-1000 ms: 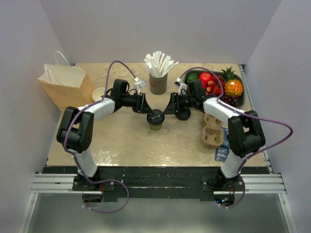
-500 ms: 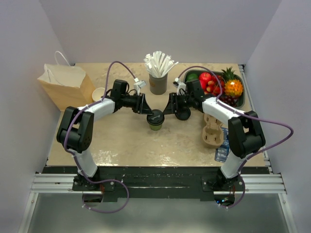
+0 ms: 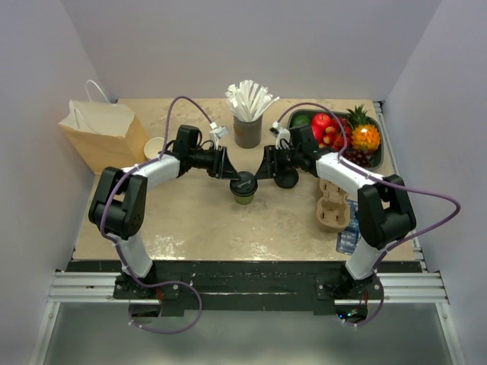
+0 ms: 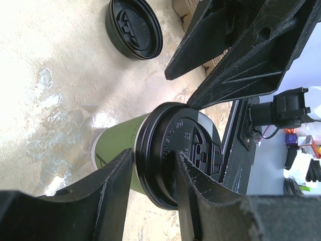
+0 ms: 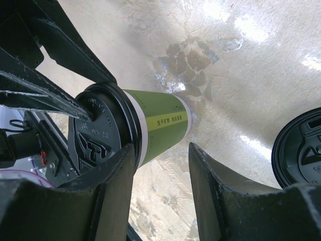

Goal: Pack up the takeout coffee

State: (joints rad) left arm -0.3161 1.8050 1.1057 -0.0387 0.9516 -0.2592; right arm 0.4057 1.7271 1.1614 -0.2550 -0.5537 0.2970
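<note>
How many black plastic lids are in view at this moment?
2. One lid sits on the green takeout coffee cup between the two grippers at table centre. A loose spare lid lies flat on the table just right of it. More may be hidden under the arms.

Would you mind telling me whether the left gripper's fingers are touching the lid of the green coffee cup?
Touching. In the left wrist view, the fingers sit on either side of the black lid of the green cup, pressed against its rim with no gap showing.

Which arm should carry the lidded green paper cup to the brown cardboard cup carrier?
Right, probably. The brown cardboard cup carrier sits beside its forearm, and its jaws already straddle the green paper cup. The left arm would reach across.
</note>
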